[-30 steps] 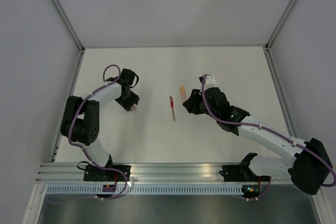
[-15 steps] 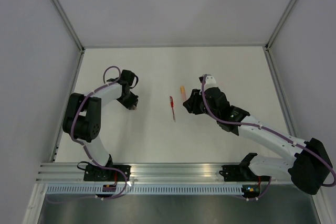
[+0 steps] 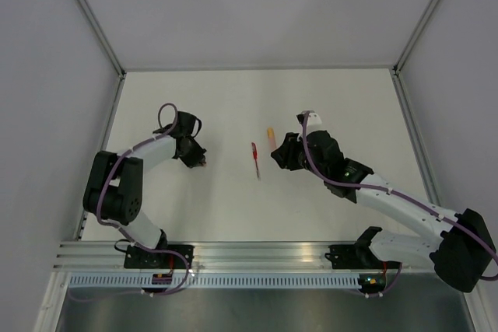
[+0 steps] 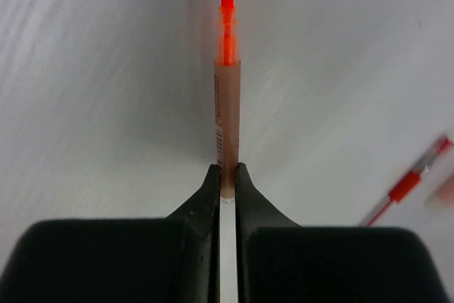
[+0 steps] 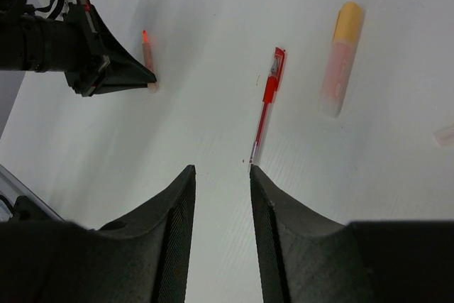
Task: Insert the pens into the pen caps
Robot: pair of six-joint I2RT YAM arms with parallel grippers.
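Observation:
My left gripper (image 4: 227, 168) is shut on the pale salmon-orange pen (image 4: 227, 115), whose bright orange tip points away from the fingers. In the top view this gripper (image 3: 200, 160) is low over the table, left of centre. The dark red pen (image 3: 254, 159) lies on the table, also in the right wrist view (image 5: 266, 104) and the left wrist view (image 4: 411, 182). The orange cap (image 3: 271, 136), a stubby pale tube with an orange end (image 5: 340, 58), lies right of it. My right gripper (image 5: 221, 169) is open and empty, just right of the red pen (image 3: 278, 155). I cannot pick out the red cap.
The white table (image 3: 327, 106) is walled by grey panels at the back and both sides. A metal rail (image 3: 257, 253) runs along the near edge. A small pale blurred piece (image 5: 445, 134) lies at the right edge of the right wrist view.
My left arm has folded lower and its gripper has shifted slightly right and nearer, and has closed on the salmon pen. The right arm and the things on the table have hardly moved.

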